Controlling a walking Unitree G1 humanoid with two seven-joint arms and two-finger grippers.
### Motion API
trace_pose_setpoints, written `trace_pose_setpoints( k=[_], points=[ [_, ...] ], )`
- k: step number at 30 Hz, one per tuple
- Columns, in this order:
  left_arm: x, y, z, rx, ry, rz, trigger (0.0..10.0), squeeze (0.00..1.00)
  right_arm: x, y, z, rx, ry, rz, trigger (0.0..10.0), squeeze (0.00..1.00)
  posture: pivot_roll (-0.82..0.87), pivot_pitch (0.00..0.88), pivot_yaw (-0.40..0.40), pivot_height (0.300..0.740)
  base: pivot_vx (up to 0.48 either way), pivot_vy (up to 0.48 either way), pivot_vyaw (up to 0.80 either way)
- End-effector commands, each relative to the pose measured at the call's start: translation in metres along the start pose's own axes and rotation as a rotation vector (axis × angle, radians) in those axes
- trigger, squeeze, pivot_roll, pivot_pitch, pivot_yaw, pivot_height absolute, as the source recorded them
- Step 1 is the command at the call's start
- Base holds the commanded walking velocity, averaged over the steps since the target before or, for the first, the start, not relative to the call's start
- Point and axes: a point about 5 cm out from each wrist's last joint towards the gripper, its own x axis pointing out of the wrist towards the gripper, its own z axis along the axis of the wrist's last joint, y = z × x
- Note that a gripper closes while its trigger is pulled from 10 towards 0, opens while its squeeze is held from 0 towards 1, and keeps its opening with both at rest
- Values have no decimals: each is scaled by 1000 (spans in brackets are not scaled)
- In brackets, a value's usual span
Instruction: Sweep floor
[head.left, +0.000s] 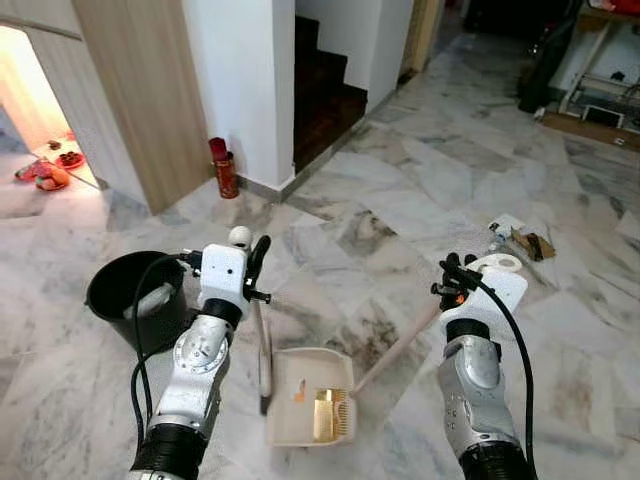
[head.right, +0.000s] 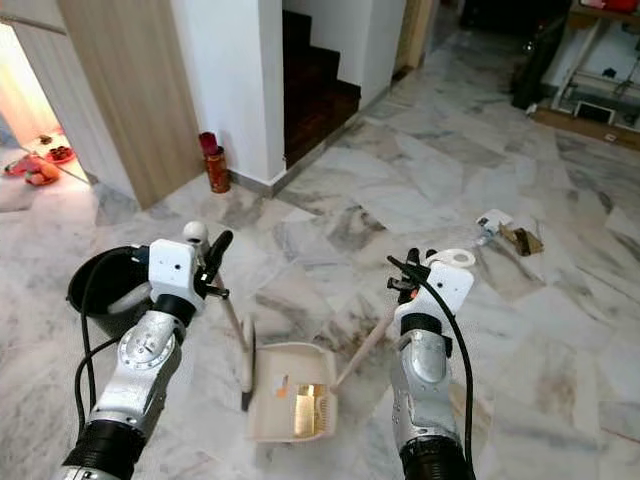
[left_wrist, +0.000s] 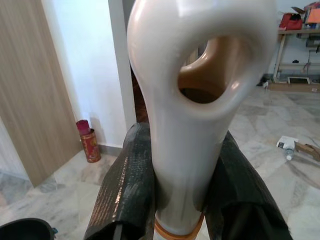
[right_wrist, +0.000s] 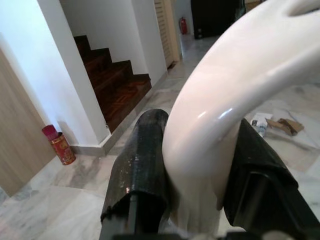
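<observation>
Left eye view: the left gripper (head.left: 256, 262) clamps the broom handle (head.left: 264, 340); the dustpan (head.left: 308, 396) sits on the marble floor (head.left: 420, 190) at 6 o'clock. The right gripper (head.left: 452, 280) grips the dustpan handle (head.left: 400, 345), the broom's bristles (head.left: 332, 414) left of the pan. Black bucket (head.left: 135, 295) at 9 o'clock.

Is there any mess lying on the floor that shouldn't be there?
Yes. Scraps of litter, what looks like torn cardboard, paper and a small bottle, lie scattered on the marble floor ahead to the robot's right. They are loose rubbish, well apart from the dustpan.
</observation>
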Motion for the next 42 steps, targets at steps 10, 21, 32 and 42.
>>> trace_pose_setpoints(
  k=[10, 21, 32, 42],
  points=[
    [4, 3, 6, 24, -23, 16, 10000, 0, 3, 6, 10, 13, -47, 30, 10000, 0, 30, 0, -49, 740, 0, 0, 781],
    [2, 5, 5, 36, -14, 36, 10000, 0, 3, 5, 8, 11, -39, 36, 10000, 0, 35, 0, -54, 740, 0, 0, 794],
    [1, 11, 5, 53, -17, 64, 10000, 0, 3, 9, 6, 18, -27, 58, 10000, 0, 39, 0, -53, 740, 0, 0, 558],
    [-7, 13, 3, 58, -16, 64, 10000, 0, 3, 9, 5, 27, -21, 55, 10000, 0, 41, 0, -50, 740, 0, 0, 0]
  ],
)
